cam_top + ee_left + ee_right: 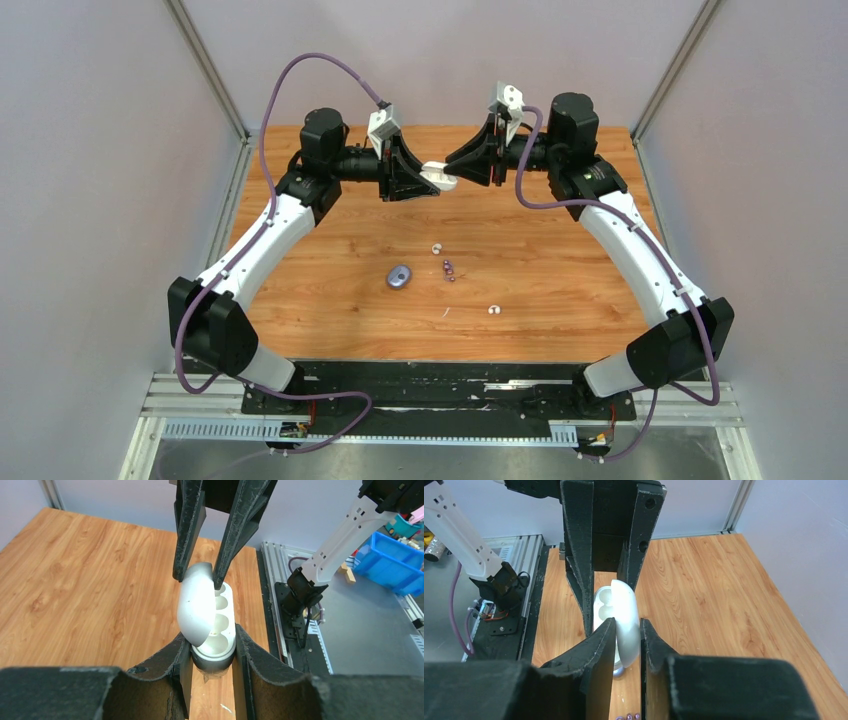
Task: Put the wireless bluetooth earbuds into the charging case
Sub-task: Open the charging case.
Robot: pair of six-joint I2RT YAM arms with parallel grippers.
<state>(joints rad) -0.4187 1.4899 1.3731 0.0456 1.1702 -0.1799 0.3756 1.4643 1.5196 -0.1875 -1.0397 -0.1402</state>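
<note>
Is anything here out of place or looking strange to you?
Nothing is broken or spilled. Two white earbuds and two purple earbuds lie scattered on the table, outside the closed purple case, while the left gripper and right gripper hold the open white case in mid-air.

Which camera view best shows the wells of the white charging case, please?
The left wrist view: the white charging case faces the camera with lid open, wells exposed. The right wrist view shows mostly its lid edge-on; the top view shows only a small white shape.
</note>
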